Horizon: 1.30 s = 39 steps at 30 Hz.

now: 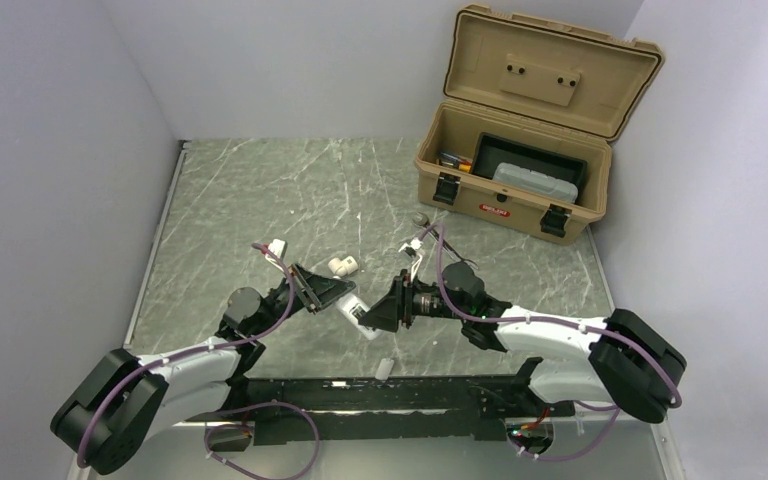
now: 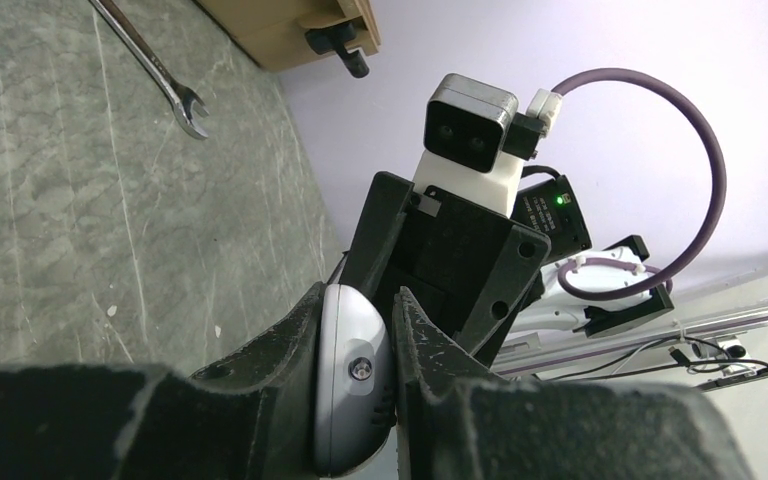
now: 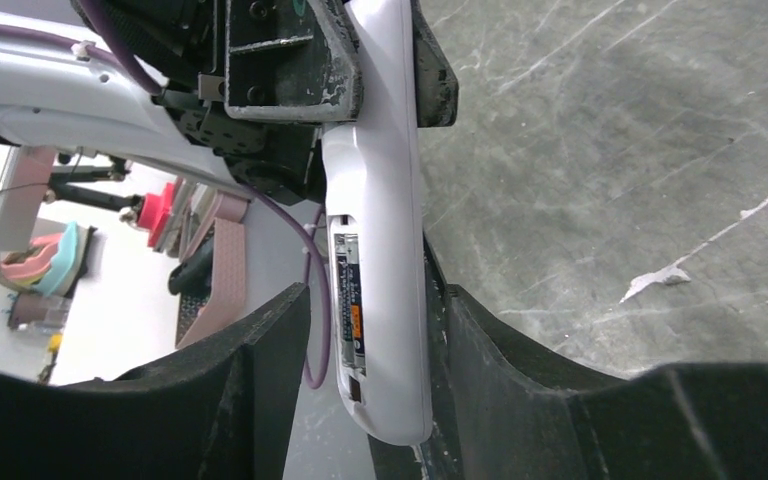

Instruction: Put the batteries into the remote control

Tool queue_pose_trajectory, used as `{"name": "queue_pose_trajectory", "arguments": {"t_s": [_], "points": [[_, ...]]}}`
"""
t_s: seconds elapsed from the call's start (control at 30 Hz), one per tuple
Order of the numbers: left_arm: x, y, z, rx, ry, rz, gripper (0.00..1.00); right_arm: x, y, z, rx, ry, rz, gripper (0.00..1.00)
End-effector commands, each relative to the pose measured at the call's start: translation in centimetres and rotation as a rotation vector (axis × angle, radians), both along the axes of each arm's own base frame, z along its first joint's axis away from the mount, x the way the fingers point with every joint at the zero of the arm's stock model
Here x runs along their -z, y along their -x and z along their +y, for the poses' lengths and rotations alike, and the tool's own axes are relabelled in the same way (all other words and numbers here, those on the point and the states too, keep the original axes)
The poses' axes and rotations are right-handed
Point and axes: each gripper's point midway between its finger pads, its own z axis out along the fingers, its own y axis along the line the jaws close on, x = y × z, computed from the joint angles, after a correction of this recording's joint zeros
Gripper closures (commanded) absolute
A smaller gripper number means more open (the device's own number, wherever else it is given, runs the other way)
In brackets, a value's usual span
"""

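Your left pincer [image 2: 358,320] is clamped on one end of the remote control [image 2: 348,400], with both fingers pressed against its flat faces. Your right pincer [image 3: 372,305] straddles the other end. Each finger [image 3: 260,360] stands off the remote with a sliver of gap, so those jaws are parted and not gripping.

That puts the one remote between your two pincers, over the near half of the table [image 1: 260,200], about midway between its left and right edges. A long recess in the remote's side faces the right wrist camera and shows a printed strip with an orange patch. You cannot tell whether the batteries are seated there.

Working outward:
- One stubby white pipe fitting [image 1: 342,266] lies just beyond the left pincer, toward the table's middle.
- One small white piece [image 1: 385,367] lies close to the near edge, just beside the arms' mounting rail.
- One silver wrench [image 2: 155,70] lies flat near the toolbox.
- One tan toolbox [image 1: 505,205] stands at the far right corner with its lid up. It holds a dark tray with a grey case in it.
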Motion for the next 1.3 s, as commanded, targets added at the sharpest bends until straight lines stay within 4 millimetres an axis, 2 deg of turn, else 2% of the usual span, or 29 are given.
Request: {"name": "queue_pose_trajectory", "arguments": {"t_s": [0.0,0.33,0.43,0.53,0.63,0.73,0.87,1.0,1.13,1.27], "points": [[-1.1,0.1,0.0,0.002,0.022,-0.055,1.00,-1.3,-0.7,-0.4,0.040,-0.005,-0.079,0.44],[-0.6,0.1,-0.2,0.010,0.023,-0.049,1.00,-2.1,-1.0,-1.1,0.074,0.011,-0.124,0.35],[-0.3,0.1,-0.1,0.005,0.011,-0.046,1.00,-2.4,-2.0,-2.4,0.157,0.060,-0.165,0.33],[0.3,-0.1,0.0,-0.006,-0.016,-0.039,1.00,-2.5,-2.8,-5.0,0.270,0.109,-0.215,0.31],[1.0,-0.4,0.5,-0.014,-0.033,-0.025,1.00,-1.9,-2.3,-7.1,0.298,0.166,-0.255,0.31],[1.4,-0.9,1.4,-0.033,-0.034,-0.018,1.00,-0.7,-0.8,-8.0,0.234,0.214,-0.273,0.35],[2.2,-1.1,2.4,-0.040,-0.051,-0.007,1.00,1.7,1.5,-8.1,0.083,0.284,-0.257,0.42],[3.1,-1.1,3.0,-0.043,-0.084,0.006,1.00,2.6,2.9,-7.8,-0.037,0.292,-0.299,0.45],[3.7,-1.1,3.4,-0.053,-0.115,0.014,1.00,3.7,4.0,-6.7,-0.161,0.304,-0.311,0.48],[3.9,-1.1,3.7,-0.060,-0.132,0.013,1.00,5.0,4.1,-5.3,-0.219,0.368,-0.356,0.48]]}}
